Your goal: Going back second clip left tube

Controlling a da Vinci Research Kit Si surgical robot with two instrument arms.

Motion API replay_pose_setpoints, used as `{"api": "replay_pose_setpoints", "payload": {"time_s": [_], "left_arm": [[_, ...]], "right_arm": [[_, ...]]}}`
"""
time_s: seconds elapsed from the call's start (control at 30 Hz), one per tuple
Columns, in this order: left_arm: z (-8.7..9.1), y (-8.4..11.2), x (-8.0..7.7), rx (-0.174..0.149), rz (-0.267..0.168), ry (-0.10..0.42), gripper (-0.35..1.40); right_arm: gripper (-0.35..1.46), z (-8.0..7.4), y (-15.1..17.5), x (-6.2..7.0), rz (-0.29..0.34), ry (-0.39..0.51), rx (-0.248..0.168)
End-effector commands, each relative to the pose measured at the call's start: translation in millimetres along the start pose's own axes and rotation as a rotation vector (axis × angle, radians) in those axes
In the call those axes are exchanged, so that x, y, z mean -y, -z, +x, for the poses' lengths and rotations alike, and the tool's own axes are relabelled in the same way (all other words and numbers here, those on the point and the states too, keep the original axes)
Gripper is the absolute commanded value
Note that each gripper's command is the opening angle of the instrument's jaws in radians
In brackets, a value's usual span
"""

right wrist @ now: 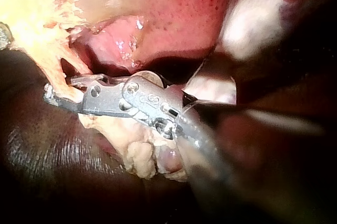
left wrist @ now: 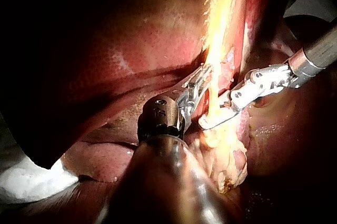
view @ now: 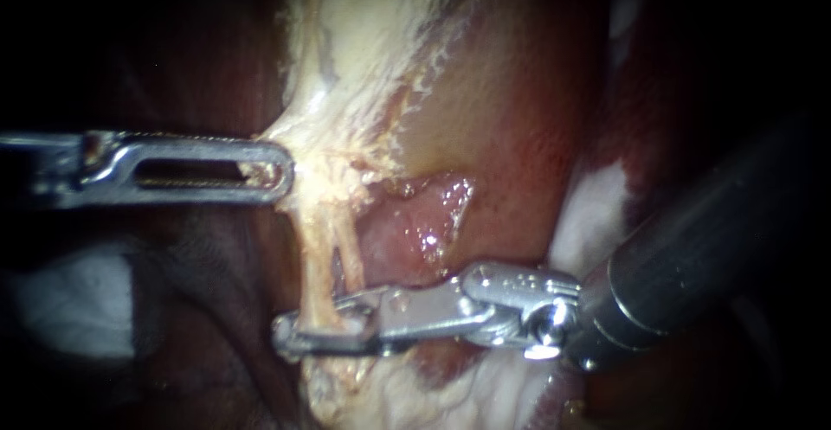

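Nearest the lens, right instrument [view: 299, 333] has its jaws a little apart astride the left tube [view: 313, 261], low on it, gripping nothing I can see; left instrument [view: 279, 170] is clamped on pale tissue [view: 346, 67] just above, pulling the strands taut. To back off well, I judge: hold the jaws apart; draw straight out along the shaft's own line so neither jaw hooks the tube; leave the left-hand tension steady. Count: 2 instruments; 2 tubes, the second tube [view: 353, 257] just beside the first; no clip that I can tell apart from the jaws.
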Motion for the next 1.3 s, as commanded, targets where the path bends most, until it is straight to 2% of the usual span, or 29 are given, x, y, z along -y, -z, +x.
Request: {"api": "replay_pose_setpoints", "payload": {"time_s": [0.03,0.2,0.23,0.3,0.33,0.43,0.57,0.9,1.13,1.3], "left_arm": [[0.0,0.0,0.0,0.000,0.000,0.000,-0.35],[0.0,0.0,0.0,0.000,0.000,0.000,-0.35],[0.0,0.0,0.0,0.000,0.000,0.000,-0.35],[0.0,0.0,0.0,0.000,0.000,0.000,-0.35],[0.0,0.0,0.0,0.000,0.000,0.000,-0.35],[0.0,0.0,0.1,0.000,0.000,0.000,-0.35],[0.0,0.0,0.1,0.000,0.000,0.000,-0.35],[0.2,0.0,0.6,0.002,-0.002,0.001,-0.35],[0.2,0.1,0.7,0.002,-0.002,0.002,-0.35],[0.2,0.1,0.7,0.002,-0.002,0.002,-0.35]], "right_arm": [[-0.35,0.0,0.0,0.0,0.001,0.001,0.000],[-0.35,0.1,0.0,0.0,0.003,0.013,0.000],[-0.29,0.1,0.0,0.0,0.008,0.019,0.001],[0.10,0.2,-0.1,0.1,0.010,0.044,0.001],[0.31,0.4,-0.3,0.1,0.014,0.043,-0.014],[0.51,0.7,-0.7,0.0,0.018,0.090,-0.048],[0.58,1.0,-1.4,-0.1,0.018,0.156,-0.079],[0.60,1.7,-1.9,-1.4,-0.025,0.321,-0.116],[0.60,2.4,-0.9,-2.1,-0.056,0.370,-0.124],[0.60,2.1,-0.2,-2.1,-0.061,0.375,-0.123]]}}
